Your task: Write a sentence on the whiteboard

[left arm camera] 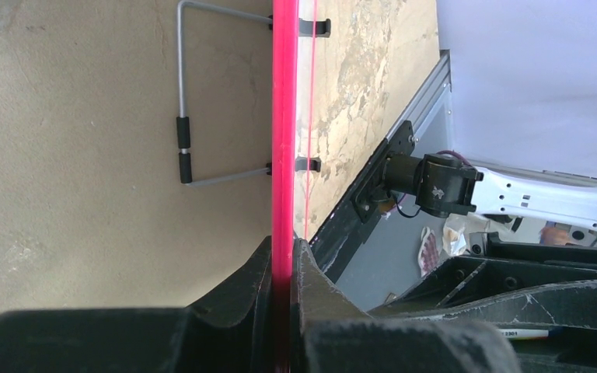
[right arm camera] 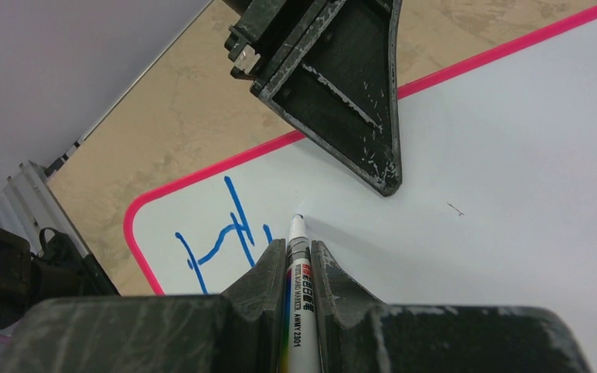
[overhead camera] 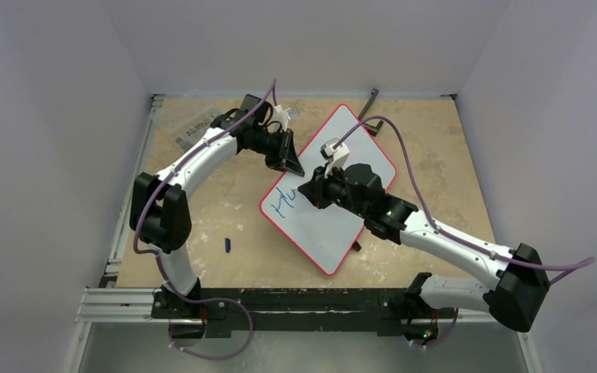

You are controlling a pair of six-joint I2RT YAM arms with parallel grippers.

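Observation:
The whiteboard (overhead camera: 334, 206), white with a thin red rim, lies tilted on the table. Blue lettering (overhead camera: 284, 203) near its left corner reads "H" plus one short stroke; it also shows in the right wrist view (right arm camera: 221, 237). My left gripper (overhead camera: 289, 162) is shut on the board's upper left rim, seen edge-on as a red strip (left arm camera: 284, 155) between the jaws. My right gripper (overhead camera: 313, 190) is shut on a white marker (right arm camera: 295, 264). The marker tip touches the whiteboard (right arm camera: 497, 179) just right of the lettering. The left gripper (right arm camera: 342, 85) shows above it.
A small blue marker cap (overhead camera: 228, 245) lies on the table left of the board. A clear plastic packet (overhead camera: 194, 124) lies at the back left. A dark metal tool (overhead camera: 369, 102) lies at the back. A wire stand (left arm camera: 186, 93) with black clips shows under the board.

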